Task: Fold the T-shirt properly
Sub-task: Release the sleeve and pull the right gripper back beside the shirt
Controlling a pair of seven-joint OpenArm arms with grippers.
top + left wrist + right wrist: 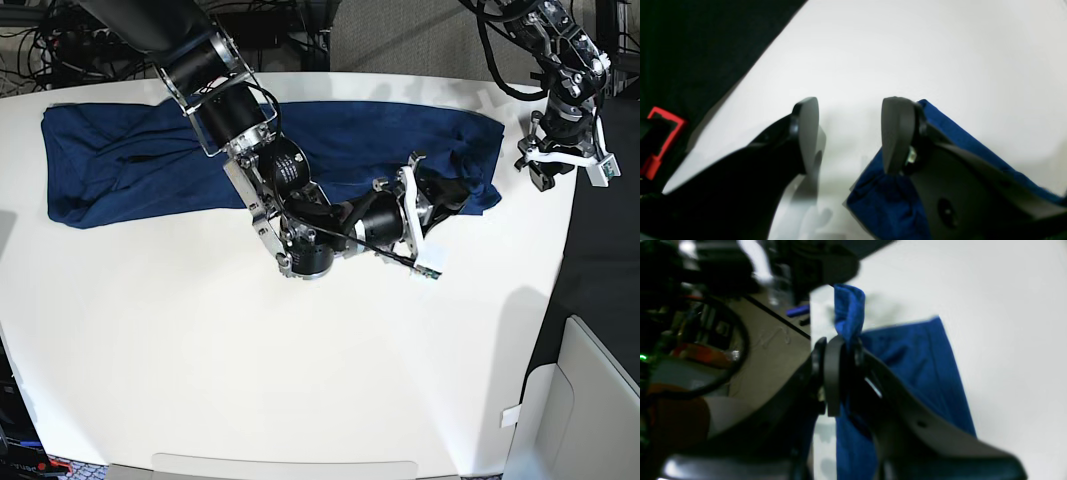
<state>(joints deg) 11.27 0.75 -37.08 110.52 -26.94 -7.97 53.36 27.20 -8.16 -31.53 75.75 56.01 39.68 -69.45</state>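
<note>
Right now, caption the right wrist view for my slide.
Right gripper shut on a raised fold of the T-shirt.

navy t-shirt [130, 160] spread across white table [200, 380].

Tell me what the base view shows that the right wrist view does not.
Only the base view shows the whole T-shirt spread in a long band across the far side of the white table, and the left hand open near the table's edge, off the cloth. Only the right wrist view shows the grip up close: the right hand shut on a pinched fold of blue cloth that sticks up above its fingertips. Both show the right hand at the shirt, and the white table.
</note>
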